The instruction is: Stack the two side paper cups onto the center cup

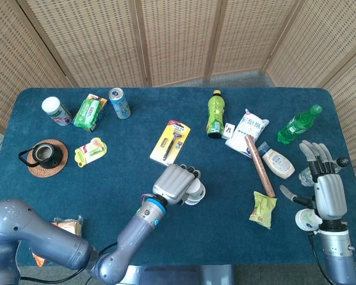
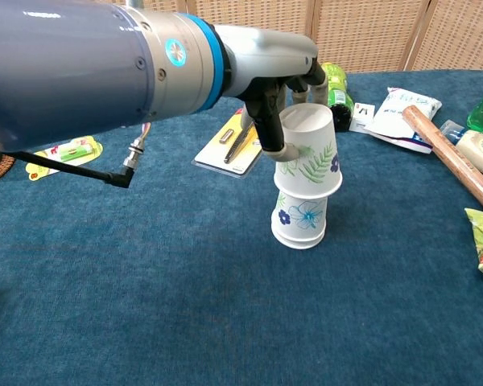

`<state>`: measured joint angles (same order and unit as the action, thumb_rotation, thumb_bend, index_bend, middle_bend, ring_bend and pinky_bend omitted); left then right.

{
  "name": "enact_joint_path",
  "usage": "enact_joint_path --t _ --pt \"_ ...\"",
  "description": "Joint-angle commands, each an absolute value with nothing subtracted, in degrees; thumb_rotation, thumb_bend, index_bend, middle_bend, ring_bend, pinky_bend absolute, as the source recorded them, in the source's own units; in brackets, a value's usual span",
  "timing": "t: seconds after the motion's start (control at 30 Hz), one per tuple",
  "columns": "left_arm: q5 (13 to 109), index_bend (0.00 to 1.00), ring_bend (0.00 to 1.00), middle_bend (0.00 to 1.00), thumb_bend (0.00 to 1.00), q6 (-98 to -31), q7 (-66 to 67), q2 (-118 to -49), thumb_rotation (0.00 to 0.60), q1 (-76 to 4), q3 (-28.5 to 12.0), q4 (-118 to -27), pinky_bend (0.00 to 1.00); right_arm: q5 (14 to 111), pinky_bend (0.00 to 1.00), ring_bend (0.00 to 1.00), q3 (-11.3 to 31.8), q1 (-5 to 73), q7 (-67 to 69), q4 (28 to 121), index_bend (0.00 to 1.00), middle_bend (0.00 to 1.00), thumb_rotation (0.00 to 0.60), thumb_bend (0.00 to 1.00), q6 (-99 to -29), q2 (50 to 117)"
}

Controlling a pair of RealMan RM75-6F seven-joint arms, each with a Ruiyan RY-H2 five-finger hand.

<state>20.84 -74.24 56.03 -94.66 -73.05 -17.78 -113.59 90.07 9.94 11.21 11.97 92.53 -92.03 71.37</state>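
While the left hand hangs over the middle of the worktop, its fingers are wrapped round the wall of an upturned leaf-print cup, which sits slightly tilted over the top of the flower-print cup standing mouth-down on the cloth. At the flower-print cup's base a second rim seems to show, so it may already be a stack of two. Paper cups like these are likely very light, thin-walled and easily crushed or knocked over, so a gentle hold on the side wall, well above the rim, looks safest; a hard squeeze would probably ovalise the mouth and stop it sliding down. The forearm reaches in low from the near left, the back of the hand turned up in the head view. Near the right edge, the right hand rests well apart from the cups, empty, fingers straight and spread. Beyond the cups lie a razor pack and a green bottle.
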Motion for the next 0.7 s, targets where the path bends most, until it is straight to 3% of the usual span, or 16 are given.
enact_joint_path --t 0.03,0.33,0.4,0.53,0.7 --pt "20.4 0.31 0.36 0.37 0.41 -74.1 56.4 -95.4 0.6 -73.7 -17.7 -112.5 0.52 90.1 0.0 0.0 9.9 11.2 12.0 92.5 0.03 0.0 0.6 0.09 -92.0 71.4" --pt "18.6 0.28 0.34 0.34 0.41 -74.6 58.7 -98.5 0.6 -75.5 -16.9 -108.4 0.51 90.0 0.0 0.0 10.0 11.1 12.6 92.6 0.03 0.0 0.6 0.1 -92.1 71.1" --pt "17.6 0.25 0.28 0.28 0.41 -74.6 59.4 -98.8 0.6 -75.7 -16.8 -108.1 0.48 90.0 0.0 0.0 10.0 11.0 12.8 92.6 0.03 0.0 0.6 0.1 -92.1 71.1" --pt "17.0 0.14 0.06 0.03 0.41 -73.4 59.2 -99.8 0.6 -75.8 -16.5 -106.8 0.38 90.0 0.0 0.0 10.0 11.0 13.0 92.6 0.03 0.0 0.6 0.1 -92.0 71.0" --pt "19.1 0.02 0.0 0.0 0.4 -72.5 57.3 -100.7 0.6 -75.0 -15.5 -105.8 0.32 90.2 0.0 0.0 9.9 11.0 12.8 92.5 0.03 0.0 0.6 0.1 -92.0 71.0"
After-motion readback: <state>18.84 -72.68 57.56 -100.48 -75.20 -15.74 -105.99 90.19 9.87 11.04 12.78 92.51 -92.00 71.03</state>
